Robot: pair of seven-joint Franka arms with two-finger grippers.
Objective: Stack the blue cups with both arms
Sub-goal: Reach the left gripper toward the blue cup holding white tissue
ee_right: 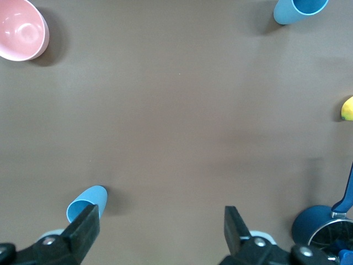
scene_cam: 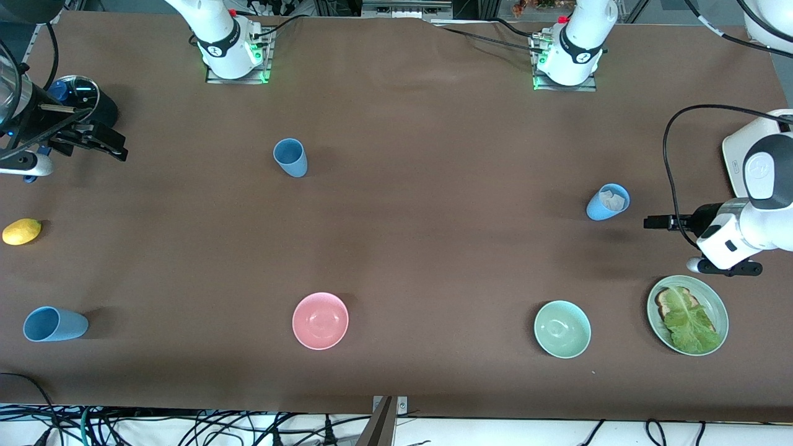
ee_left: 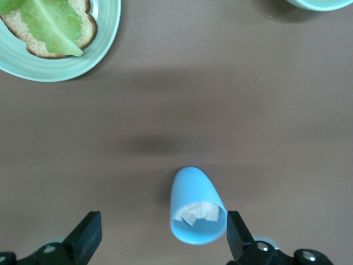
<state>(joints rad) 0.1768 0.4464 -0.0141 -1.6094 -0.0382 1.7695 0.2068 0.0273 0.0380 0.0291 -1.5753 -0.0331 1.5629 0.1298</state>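
- Blue cups stood scattered, well apart: one upright cup (scene_cam: 290, 157) toward the right arm's end, one cup with something white and crumpled inside (scene_cam: 608, 201) toward the left arm's end, and a third cup (scene_cam: 54, 324) near the table (scene_cam: 433, 248) corner, nearest the front camera at the right arm's end.
- My left tool (ee_left: 160, 240) hung open over the stuffed cup, and my right tool (ee_right: 160, 234) hung open over bare table near a navy pot (scene_cam: 83, 102); neither held anything.
- I judged the white filling the main risk: another cup nested in would jam or sit crooked.
- I feared a tapered cup squeezed off-centre could tip and roll.
- Open room lay mid-table; a lemon (scene_cam: 21, 231), a pink bowl (scene_cam: 320, 320), a green bowl (scene_cam: 562, 329) and a plate of toast (scene_cam: 687, 314) crowded the margins.
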